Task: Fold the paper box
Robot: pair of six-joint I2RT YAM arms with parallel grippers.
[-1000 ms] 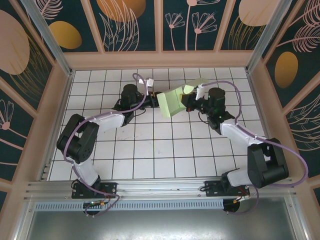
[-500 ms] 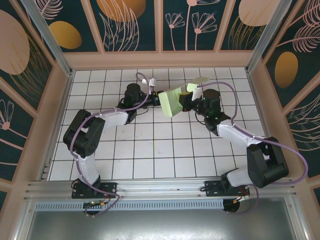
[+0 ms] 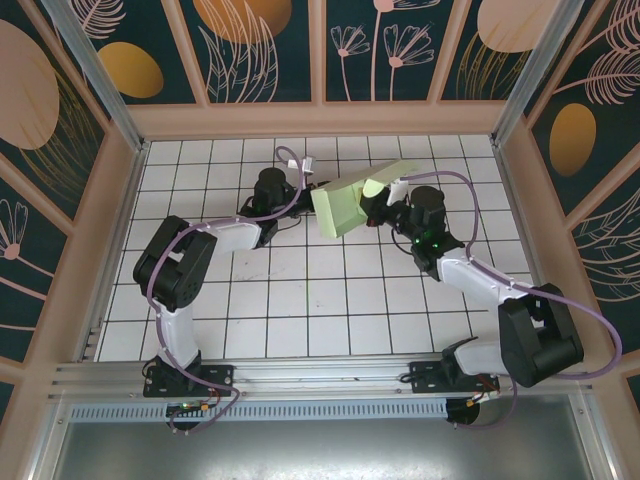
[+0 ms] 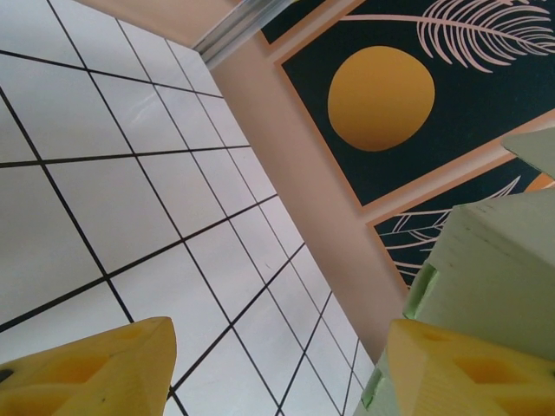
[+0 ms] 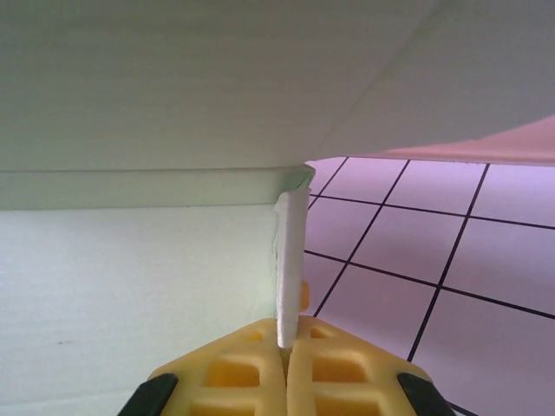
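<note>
Paper box [image 3: 338, 208] clamped in right gripper [image 5: 286, 342], left gripper [image 4: 279, 334] spread

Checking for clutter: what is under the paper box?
Under the paper box, table tiles show beside the right gripper pinching its edge; the rest beneath is covered.

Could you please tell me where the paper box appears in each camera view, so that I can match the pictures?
Top external: the paper box is at the upper centre of the picture.
Left wrist: at the right edge, beside a yellow finger.
Right wrist: across the top and left, one card edge pinched in the right gripper.
Shared landmark: the white tiled floor with dark grid lines.
</note>
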